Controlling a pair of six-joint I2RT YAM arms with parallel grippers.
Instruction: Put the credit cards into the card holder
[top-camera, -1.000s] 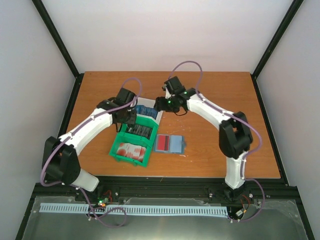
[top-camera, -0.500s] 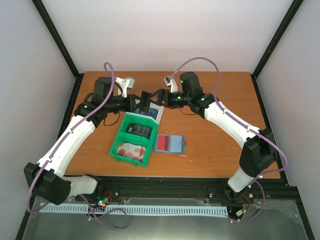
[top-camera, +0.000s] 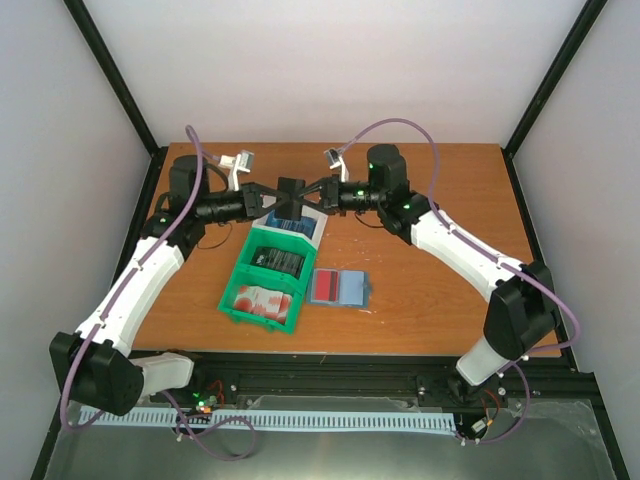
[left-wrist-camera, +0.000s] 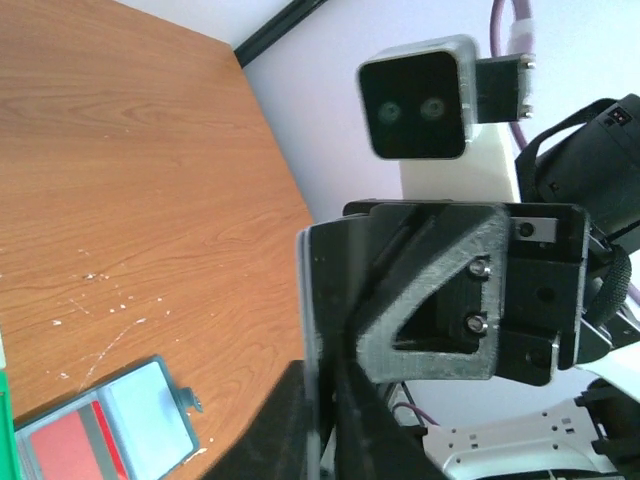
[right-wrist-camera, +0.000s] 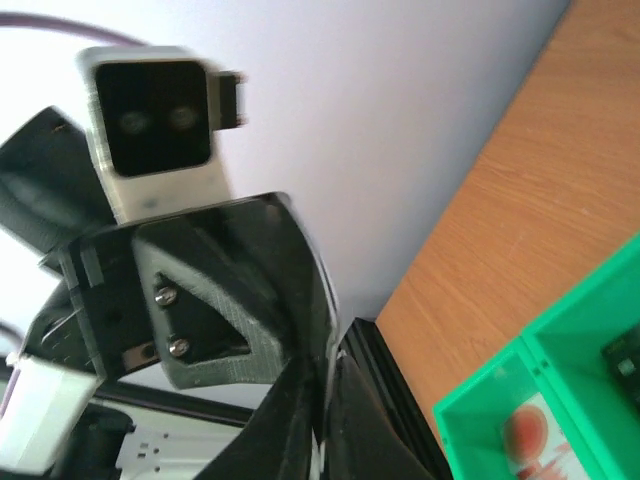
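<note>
Hard to read design of dark card (top-camera: 291, 190): only edge-on in wrist views. Pinched narrow from both sides by left gripper (top-camera: 277, 192) and right gripper (top-camera: 306, 192), over half-hidden white bin (top-camera: 303, 229).

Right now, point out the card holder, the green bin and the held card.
card holder (top-camera: 353, 289): top view, bare blue half.
green bin (top-camera: 255, 318): top view, near wall.
held card (top-camera: 291, 190): top view, dark face.

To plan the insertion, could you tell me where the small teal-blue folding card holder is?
In the top view, the card holder lies open on the orange wooden table, just right of the green plastic bin.
</note>
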